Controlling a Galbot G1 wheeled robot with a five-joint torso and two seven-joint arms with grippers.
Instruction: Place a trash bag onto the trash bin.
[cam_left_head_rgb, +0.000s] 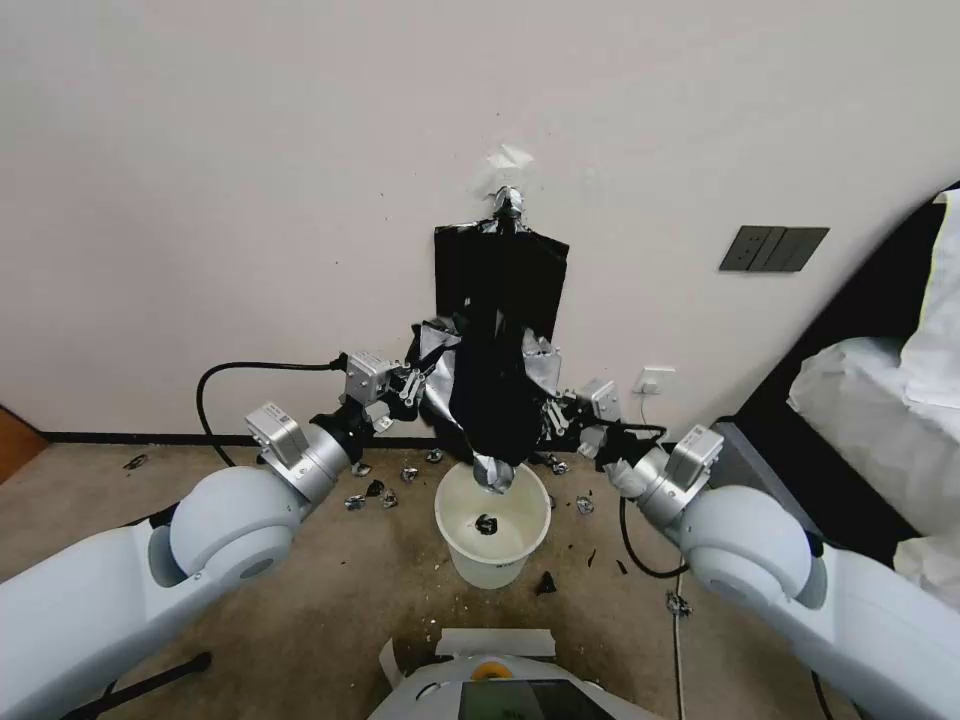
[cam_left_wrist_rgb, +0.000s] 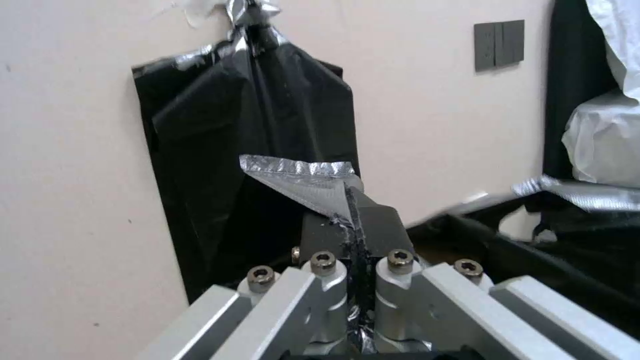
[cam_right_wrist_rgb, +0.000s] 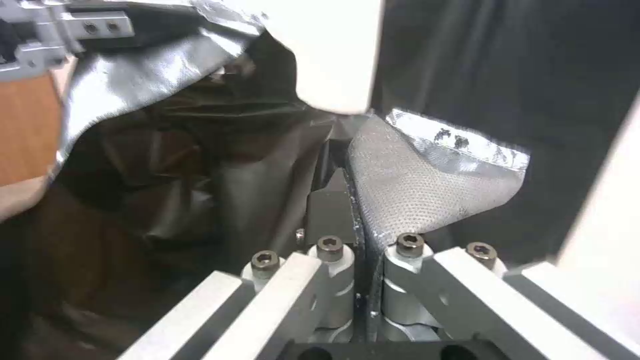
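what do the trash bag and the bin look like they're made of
The trash bag, pinched on either side by the left hand and the right hand, looks like thin glossy black plastic film: it crinkles and hangs limp. Silvery woven-looking tabs at its rim may be tape. The trash bin below looks like smooth, matte cream-white moulded plastic with a plain rim.

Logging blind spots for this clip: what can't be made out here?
- Head view: the trash bag hides the trash bin's far rim.
- Head view: the dark item in the bin is too small to identify.
- Left wrist view: the left gripper covers its own grip point.
- Right wrist view: the right gripper does likewise.
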